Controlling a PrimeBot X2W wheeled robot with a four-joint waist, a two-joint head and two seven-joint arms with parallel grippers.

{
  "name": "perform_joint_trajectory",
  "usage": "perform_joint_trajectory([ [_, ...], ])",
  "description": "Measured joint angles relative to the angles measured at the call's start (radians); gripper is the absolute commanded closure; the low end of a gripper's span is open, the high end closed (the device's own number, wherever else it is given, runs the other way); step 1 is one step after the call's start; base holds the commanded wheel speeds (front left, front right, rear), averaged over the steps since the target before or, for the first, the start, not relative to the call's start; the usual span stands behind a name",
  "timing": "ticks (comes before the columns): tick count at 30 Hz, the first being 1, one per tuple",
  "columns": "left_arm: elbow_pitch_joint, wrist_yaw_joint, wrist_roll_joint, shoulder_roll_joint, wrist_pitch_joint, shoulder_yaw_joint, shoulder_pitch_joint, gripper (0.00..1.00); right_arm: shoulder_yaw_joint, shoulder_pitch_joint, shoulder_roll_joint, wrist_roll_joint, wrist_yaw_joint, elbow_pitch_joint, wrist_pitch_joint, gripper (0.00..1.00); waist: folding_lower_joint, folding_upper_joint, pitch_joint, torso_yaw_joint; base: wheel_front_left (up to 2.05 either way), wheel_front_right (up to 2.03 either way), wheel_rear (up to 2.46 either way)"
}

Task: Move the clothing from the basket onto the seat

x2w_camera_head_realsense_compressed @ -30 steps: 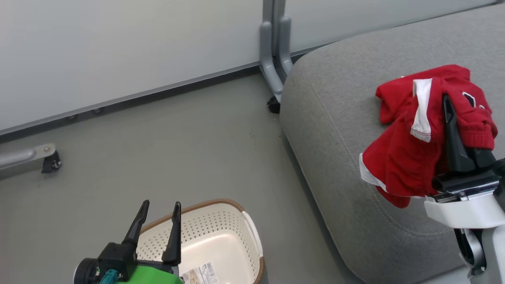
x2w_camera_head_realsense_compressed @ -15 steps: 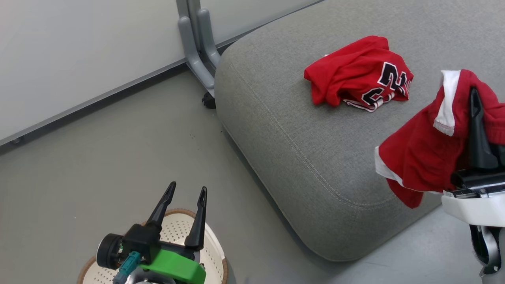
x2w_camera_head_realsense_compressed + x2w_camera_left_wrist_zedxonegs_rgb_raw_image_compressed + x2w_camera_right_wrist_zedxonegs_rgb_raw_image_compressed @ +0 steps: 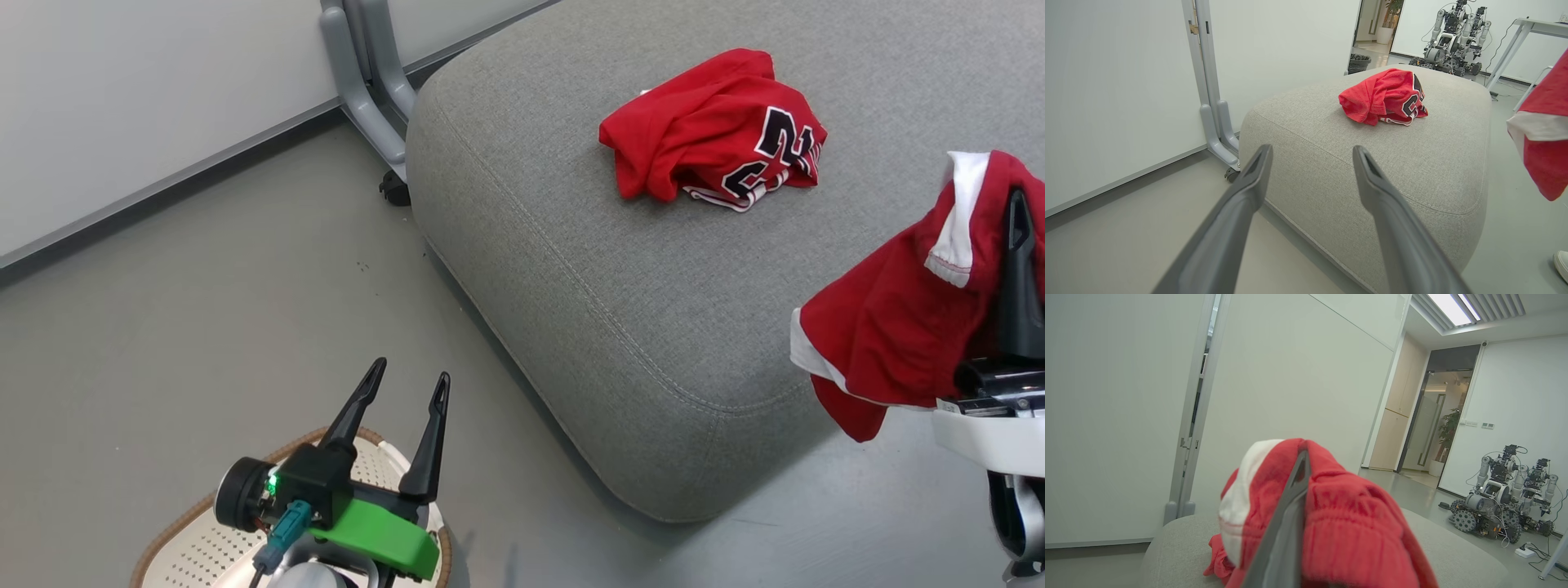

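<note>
Seat (image 3: pixel 653 327), broad and grey, is bearing the numbered jersey (image 3: pixel 702 139); the basket (image 3: pixel 188 551) is sitting on the floor (image 3: pixel 204 286) under the wide, empty left gripper (image 3: pixel 411 371). The right gripper (image 3: pixel 1017 200) is pinching the striped garment (image 3: pixel 890 327) beside the seat's edge, and should be reaching well inward before releasing.

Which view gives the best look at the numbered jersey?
Head view: the jersey lies crumpled on the seat, numbers facing up. Left wrist view shows it farther off, numbers partly hidden. Right wrist view: cannot tell.
</note>
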Motion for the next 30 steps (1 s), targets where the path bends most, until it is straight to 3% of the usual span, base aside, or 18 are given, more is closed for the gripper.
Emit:
perform_joint_trajectory([
  [5,-0.006,0.000,-0.001,-0.001,0.000,0.006,0.002,0.00,0.009,-0.004,-0.007,-0.001,0.000,0.002,0.000,1.00,0.0000,0.0000,0.000,0.001,0.00,0.00,0.00],
  [12,-0.026,0.000,0.002,-0.007,0.000,0.005,0.027,0.00,0.031,-0.076,-0.072,-0.004,0.000,0.002,0.000,1.00,0.0000,0.0000,0.017,-0.002,0.00,0.00,0.00],
  [18,-0.053,0.000,0.019,0.018,0.000,0.014,-0.001,0.00,0.026,-0.243,-0.147,0.003,0.000,-0.006,0.000,1.00,0.0000,0.0000,0.082,-0.001,0.00,0.00,0.00],
  [24,-0.097,0.000,0.041,0.063,0.000,-0.014,-0.078,0.00,-0.042,-0.439,-0.223,0.016,0.000,-0.001,0.000,1.00,0.0000,0.0000,0.180,0.007,0.00,0.00,0.00],
  [30,-0.110,0.000,0.053,0.114,0.000,-0.040,-0.150,0.00,-0.093,-0.608,-0.298,0.041,0.000,0.070,0.000,1.00,0.0000,0.0000,0.284,0.028,0.00,0.00,0.00],
])
